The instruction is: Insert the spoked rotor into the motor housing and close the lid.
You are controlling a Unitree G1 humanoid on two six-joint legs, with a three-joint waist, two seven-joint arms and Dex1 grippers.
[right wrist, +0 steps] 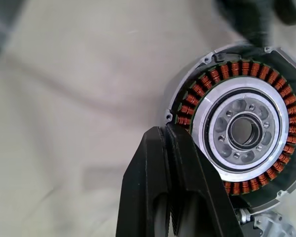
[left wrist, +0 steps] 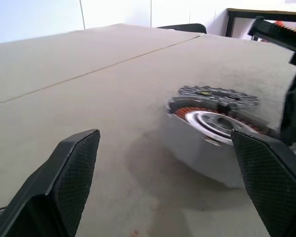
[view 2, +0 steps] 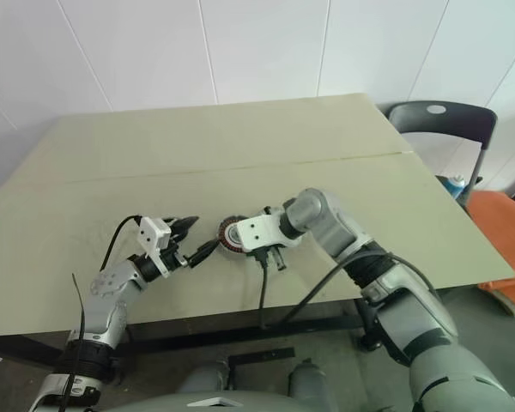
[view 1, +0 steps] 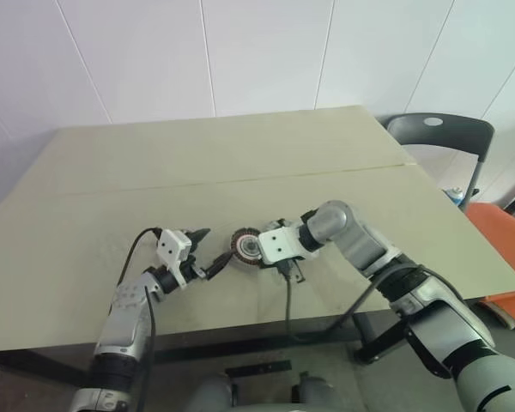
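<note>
Desk (view 1: 240, 154): we see the motor housing (right wrist: 239, 131) near its front edge, between both arms.
Left end effector (view 1: 203, 251): wide open, just beside the housing.
Right end effector (right wrist: 170, 136): closed, empty, at the housing rim.
Our advice: steady the housing before seating the rotor squarely.

The motor housing (right wrist: 241, 131) is a flat round casing with a ring of copper-red windings around a pale silver centre with a dark bore. It sits near the table's near edge, about mid-width, its open face tilted up.
</note>
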